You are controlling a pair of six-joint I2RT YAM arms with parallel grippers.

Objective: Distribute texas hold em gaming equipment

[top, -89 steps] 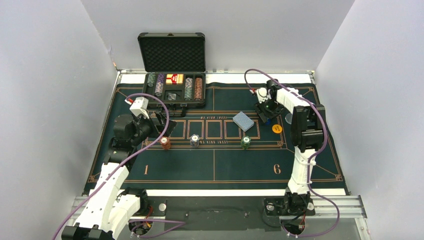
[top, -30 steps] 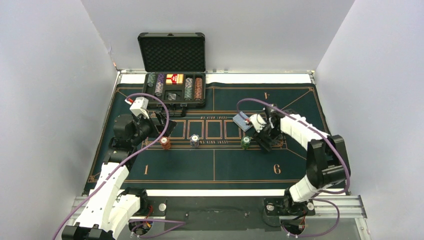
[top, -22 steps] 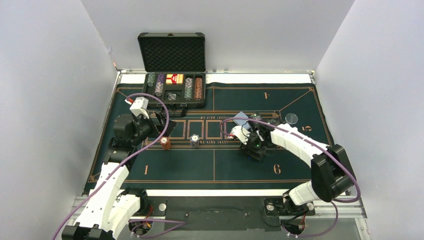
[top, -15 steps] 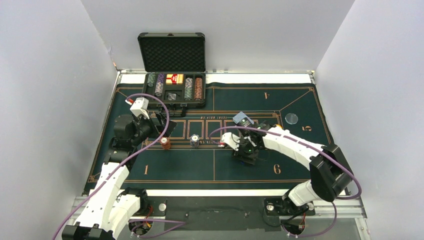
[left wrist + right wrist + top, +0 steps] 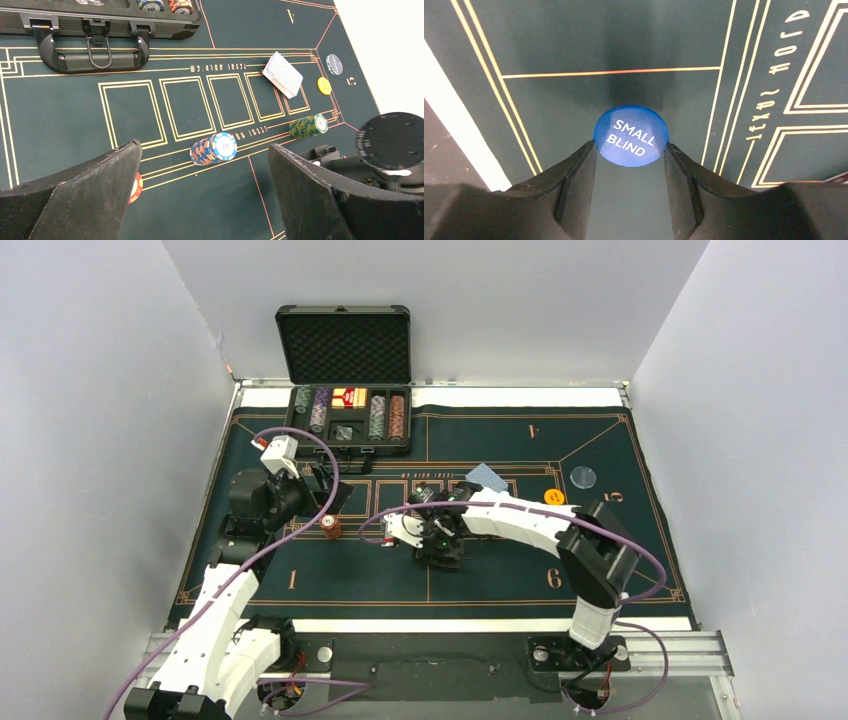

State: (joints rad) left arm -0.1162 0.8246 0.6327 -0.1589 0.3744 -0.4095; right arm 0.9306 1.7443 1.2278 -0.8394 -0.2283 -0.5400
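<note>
placement step: right gripper (image 5: 630, 150) grasps the blue small blind disc (image 5: 631, 131) over the mat (image 5: 574, 40), frame centre; next likely: lower, release.

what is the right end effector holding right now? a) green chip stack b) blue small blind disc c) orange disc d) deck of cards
b: the right wrist view shows the blue disc marked SMALL BLIND pinched between the fingers of the right end effector.

Mat (image 5: 65, 115) bare between black case (image 5: 100, 30) and blue chip stack (image 5: 214, 148); right arm (image 5: 520, 518) bars the centre
</note>
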